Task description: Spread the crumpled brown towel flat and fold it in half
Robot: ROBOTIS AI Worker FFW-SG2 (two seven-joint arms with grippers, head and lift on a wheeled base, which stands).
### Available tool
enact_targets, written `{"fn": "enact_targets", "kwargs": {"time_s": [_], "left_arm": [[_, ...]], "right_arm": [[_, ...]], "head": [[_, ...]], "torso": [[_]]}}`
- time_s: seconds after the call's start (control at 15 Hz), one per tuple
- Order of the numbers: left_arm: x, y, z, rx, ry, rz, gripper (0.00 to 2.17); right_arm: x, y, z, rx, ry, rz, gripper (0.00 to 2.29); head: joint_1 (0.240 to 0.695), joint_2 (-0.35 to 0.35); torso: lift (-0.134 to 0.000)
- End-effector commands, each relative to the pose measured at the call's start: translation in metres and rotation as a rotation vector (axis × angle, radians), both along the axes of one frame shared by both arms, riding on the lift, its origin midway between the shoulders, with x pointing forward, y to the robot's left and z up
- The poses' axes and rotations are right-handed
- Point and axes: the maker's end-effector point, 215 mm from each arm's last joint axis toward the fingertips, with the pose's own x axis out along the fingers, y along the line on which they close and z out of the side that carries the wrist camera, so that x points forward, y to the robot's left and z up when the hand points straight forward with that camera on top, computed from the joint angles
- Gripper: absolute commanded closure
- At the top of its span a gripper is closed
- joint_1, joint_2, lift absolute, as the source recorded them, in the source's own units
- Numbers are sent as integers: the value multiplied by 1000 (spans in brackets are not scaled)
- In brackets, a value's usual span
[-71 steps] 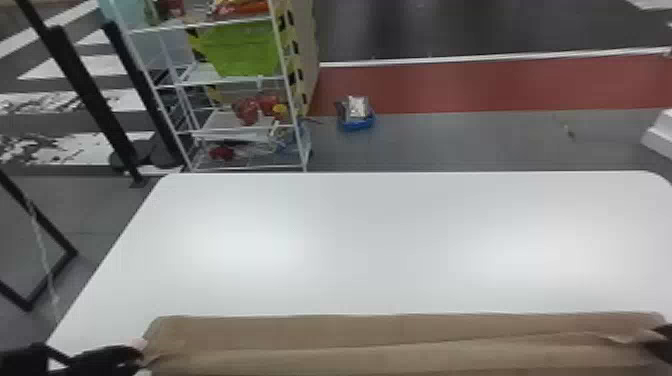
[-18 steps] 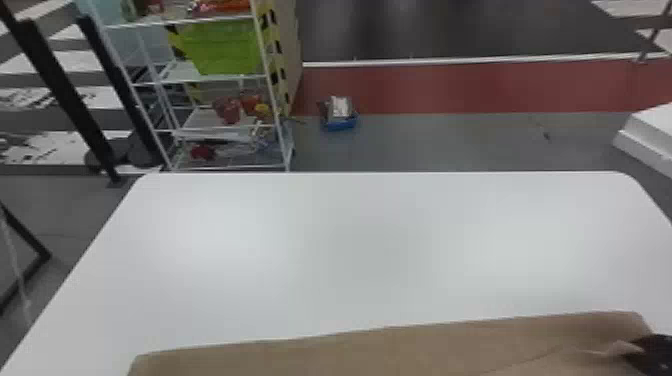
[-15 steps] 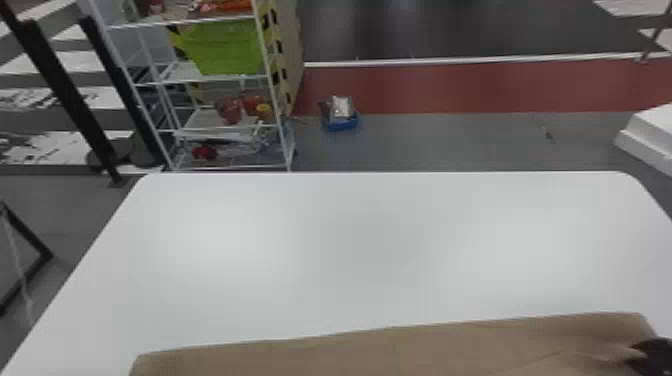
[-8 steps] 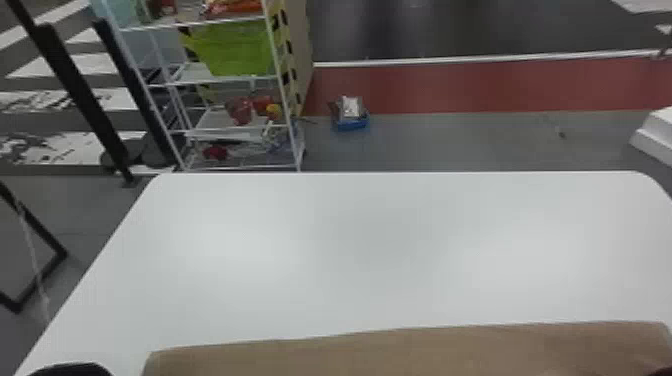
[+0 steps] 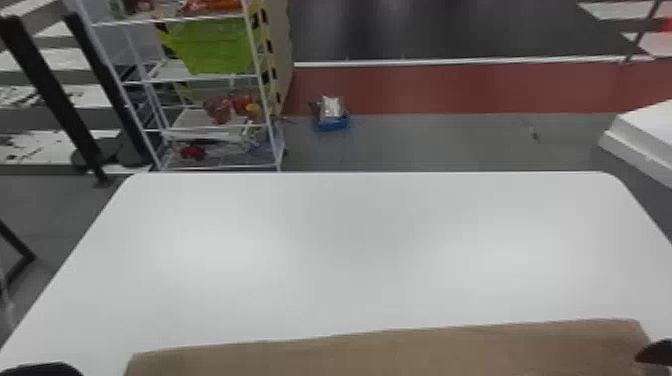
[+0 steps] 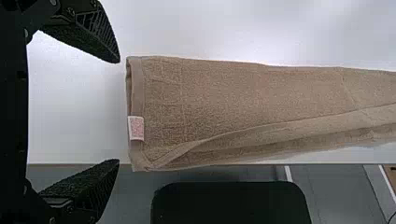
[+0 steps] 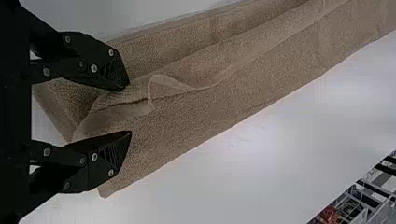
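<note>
Your left gripper [image 5: 41,370] is gaping wide and empty beside the brown towel [image 5: 390,352], which is lying along the table's [image 5: 350,240] near edge. Your right gripper [image 5: 654,354] is standing partly open over it, pinching nothing.

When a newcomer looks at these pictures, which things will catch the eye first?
Probably the broad white table comes first, with the long brown towel lying along its near side. Next comes the green bin on the rack behind the table's left part. In the wrist views, the open left pincer and right pincer stand out at the towel's ends.
</note>
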Motion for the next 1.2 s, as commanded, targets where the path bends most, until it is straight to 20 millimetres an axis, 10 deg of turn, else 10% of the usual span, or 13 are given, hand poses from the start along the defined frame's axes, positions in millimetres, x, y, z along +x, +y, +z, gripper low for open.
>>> {"fn": "enact_targets", "kwargs": {"time_s": [0.0,0.93,1.13], "left_arm": [[0,2,1,3,1,4,151],[1,2,5,10,-6,2,151],[6,0,9,-2,-22,3,151]], "right_arm": [[-3,-5,8,-9,-14,-3,53],[12,-72,90,260,-115,-262,76],[8,-75,68,450,22,-415,53]], "head": [[695,77],[695,-48],[695,-74]], "torso": [[-123],[-123],[-123]]}}
